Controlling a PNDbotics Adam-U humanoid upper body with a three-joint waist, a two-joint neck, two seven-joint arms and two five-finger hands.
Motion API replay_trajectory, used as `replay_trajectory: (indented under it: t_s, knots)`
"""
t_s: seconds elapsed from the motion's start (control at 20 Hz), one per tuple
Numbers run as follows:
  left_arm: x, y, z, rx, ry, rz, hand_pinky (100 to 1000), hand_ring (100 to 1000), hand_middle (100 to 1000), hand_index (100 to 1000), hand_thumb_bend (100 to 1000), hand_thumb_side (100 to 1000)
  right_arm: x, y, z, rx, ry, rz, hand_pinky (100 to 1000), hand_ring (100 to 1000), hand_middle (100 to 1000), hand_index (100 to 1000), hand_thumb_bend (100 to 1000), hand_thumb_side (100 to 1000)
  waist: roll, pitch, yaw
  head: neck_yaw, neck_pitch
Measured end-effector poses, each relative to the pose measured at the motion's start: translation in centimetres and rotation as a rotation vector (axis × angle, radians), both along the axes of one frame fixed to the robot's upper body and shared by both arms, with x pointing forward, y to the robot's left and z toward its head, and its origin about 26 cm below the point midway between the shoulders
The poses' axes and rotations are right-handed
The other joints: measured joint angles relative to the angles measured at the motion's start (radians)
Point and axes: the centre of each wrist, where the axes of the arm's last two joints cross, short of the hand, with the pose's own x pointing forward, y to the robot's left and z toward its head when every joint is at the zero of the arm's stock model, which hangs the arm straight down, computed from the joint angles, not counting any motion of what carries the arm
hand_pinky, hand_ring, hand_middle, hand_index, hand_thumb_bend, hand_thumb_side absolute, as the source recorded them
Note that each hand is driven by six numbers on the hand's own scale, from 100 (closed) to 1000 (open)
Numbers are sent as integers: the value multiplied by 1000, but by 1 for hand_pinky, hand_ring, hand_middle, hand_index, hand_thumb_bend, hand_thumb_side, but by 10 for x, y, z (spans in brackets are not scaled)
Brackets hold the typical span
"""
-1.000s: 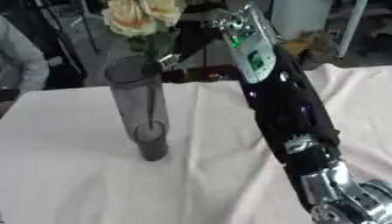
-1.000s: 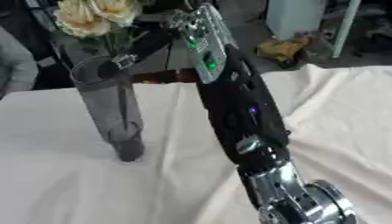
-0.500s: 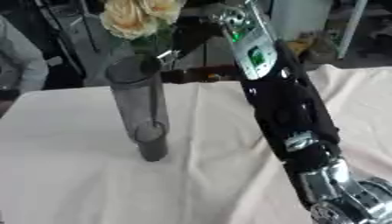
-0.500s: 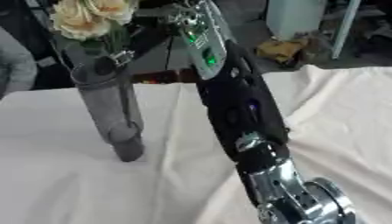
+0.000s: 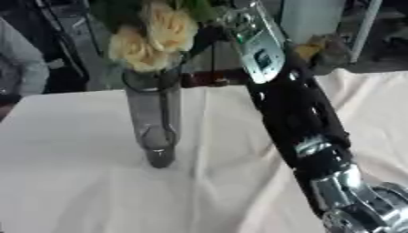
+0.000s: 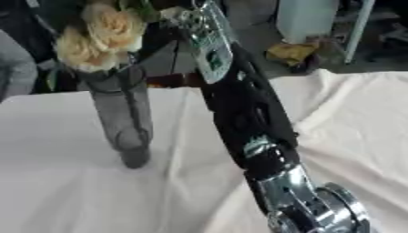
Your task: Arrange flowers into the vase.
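Note:
A bunch of pale yellow roses (image 5: 153, 42) sits with its blooms just above the rim of a tall, dark see-through vase (image 5: 156, 119) on the white cloth. A stem shows inside the vase. My right arm (image 5: 296, 105) rises from the lower right to the top middle. Its hand (image 6: 177, 12) is at the picture's top edge, just right of the blooms and among the green leaves. The edge cuts it off, so its hold on the flowers is hidden. My left hand shows in no view.
A white cloth (image 5: 72, 182) covers the table, rumpled at the right (image 6: 359, 113). Behind the far edge are dark furniture, a yellowish object (image 6: 291, 51) on the floor, and a person's sleeve (image 5: 20, 68) at the far left.
The roses have come down: their blooms, which stood well above the vase's rim, now sit at it. My right arm has moved only slightly. The vase's base has stayed put, but its top has swung right, more upright.

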Motion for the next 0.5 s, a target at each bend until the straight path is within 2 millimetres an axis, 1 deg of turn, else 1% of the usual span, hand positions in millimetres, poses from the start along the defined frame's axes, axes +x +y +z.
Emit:
replay_trajectory:
  t_s: [0.05, 0.1, 0.2, 0.25, 0.3, 0.35, 0.5]
  knots:
    - [0, 0, 0, 0, 0, 0, 718, 871, 862, 976, 100, 1000, 0, 0, 0, 1, 0, 3, 896, 957, 776, 599, 1000, 608, 0, 0, 0, 0, -1]
    - [0, 0, 0, 0, 0, 0, 718, 871, 862, 976, 100, 1000, 0, 0, 0, 0, -2, 5, 895, 957, 765, 555, 1000, 608, 0, 0, 0, 0, -2]
    - [0, 0, 0, -1, 0, -1, 718, 871, 862, 976, 100, 1000, 0, 1, 1, -1, -5, 9, 895, 957, 765, 555, 1000, 608, -1, 0, 0, 0, -2]
    - [0, 0, 0, -1, 1, -2, 717, 871, 862, 976, 100, 1000, 0, 1, 1, -1, -7, 10, 895, 958, 821, 887, 1000, 601, -1, 0, 0, 0, -2]
    - [0, 0, 0, -2, 1, -2, 717, 871, 862, 976, 100, 1000, 0, 1, 1, -1, -8, 10, 895, 958, 821, 887, 1000, 601, -2, 0, 0, 0, -2]
    - [0, 0, 0, -2, 1, -2, 717, 871, 862, 976, 100, 1000, 0, 1, 1, -1, -8, 10, 889, 954, 823, 968, 1000, 599, -2, 0, 0, -1, -2]
    - [0, 0, 0, -2, 1, -2, 717, 871, 862, 976, 100, 1000, 0, 1, 1, -1, -8, 10, 889, 954, 823, 968, 1000, 603, -2, 0, 0, -1, -2]
